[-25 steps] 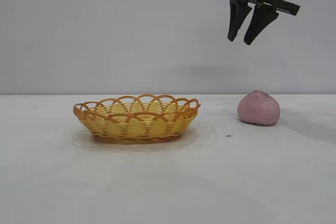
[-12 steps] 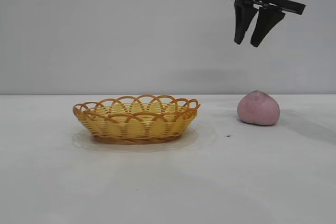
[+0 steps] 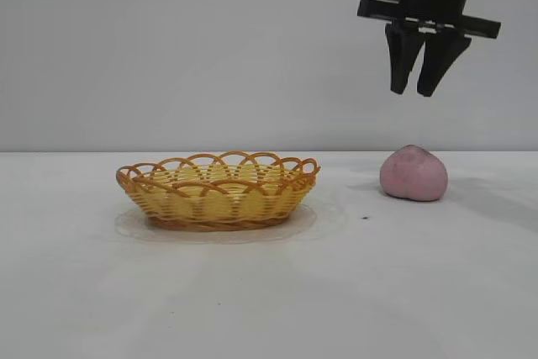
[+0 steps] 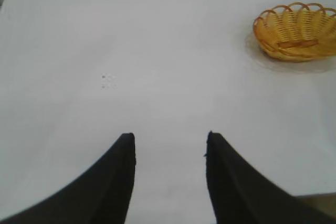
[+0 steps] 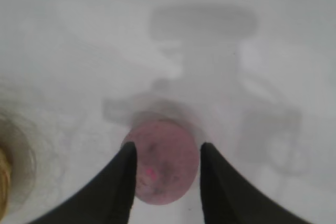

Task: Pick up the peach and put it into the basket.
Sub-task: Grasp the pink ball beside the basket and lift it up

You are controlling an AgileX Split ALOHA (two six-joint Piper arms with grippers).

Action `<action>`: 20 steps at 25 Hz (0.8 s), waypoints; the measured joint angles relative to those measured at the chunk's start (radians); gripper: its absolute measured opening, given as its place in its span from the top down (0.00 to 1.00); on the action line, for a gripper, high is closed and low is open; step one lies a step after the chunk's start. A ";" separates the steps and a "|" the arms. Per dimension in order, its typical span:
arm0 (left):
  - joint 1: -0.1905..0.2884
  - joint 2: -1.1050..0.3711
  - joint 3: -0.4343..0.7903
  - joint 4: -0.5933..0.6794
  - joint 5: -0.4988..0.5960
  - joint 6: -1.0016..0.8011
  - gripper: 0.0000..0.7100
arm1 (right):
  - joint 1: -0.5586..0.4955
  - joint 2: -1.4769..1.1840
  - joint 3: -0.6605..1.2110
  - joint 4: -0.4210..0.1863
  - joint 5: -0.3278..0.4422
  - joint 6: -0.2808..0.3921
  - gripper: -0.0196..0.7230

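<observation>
The dusty-pink peach [image 3: 414,173] rests on the white table at the right. A little above it hangs my right gripper [image 3: 415,90], fingers pointing down, open and empty. From the right wrist camera the peach [image 5: 163,163] shows a short way below, between the two dark fingers [image 5: 118,187]. The yellow wicker basket [image 3: 218,190] with its orange looped rim stands left of the peach, with nothing in it. My left gripper [image 4: 169,142] is open over bare table, away from the basket [image 4: 295,31], and is outside the exterior view.
The white table [image 3: 269,292] runs flat to a plain grey wall behind. The right arm's shadow [image 5: 210,56] falls on the tabletop beyond the peach. A small dark speck [image 3: 365,218] lies in front of the peach.
The right gripper has moved rightward and a little lower, from left of the peach to directly above it, and now points more straight down. Peach and basket have not moved.
</observation>
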 joint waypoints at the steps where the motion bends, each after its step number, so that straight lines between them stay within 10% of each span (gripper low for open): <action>1: 0.000 0.000 0.000 0.000 0.000 0.000 0.61 | 0.000 0.000 0.015 0.000 0.000 0.000 0.66; 9: 0.000 0.000 0.000 0.000 0.000 0.000 0.61 | 0.000 0.001 0.212 0.029 -0.034 -0.002 0.66; 14: 0.000 0.000 0.000 0.000 0.000 0.000 0.61 | 0.035 -0.011 0.232 0.027 -0.104 -0.004 0.97; 20: 0.000 0.000 0.000 0.000 0.000 0.000 0.61 | 0.201 -0.126 0.150 0.045 -0.121 -0.004 0.97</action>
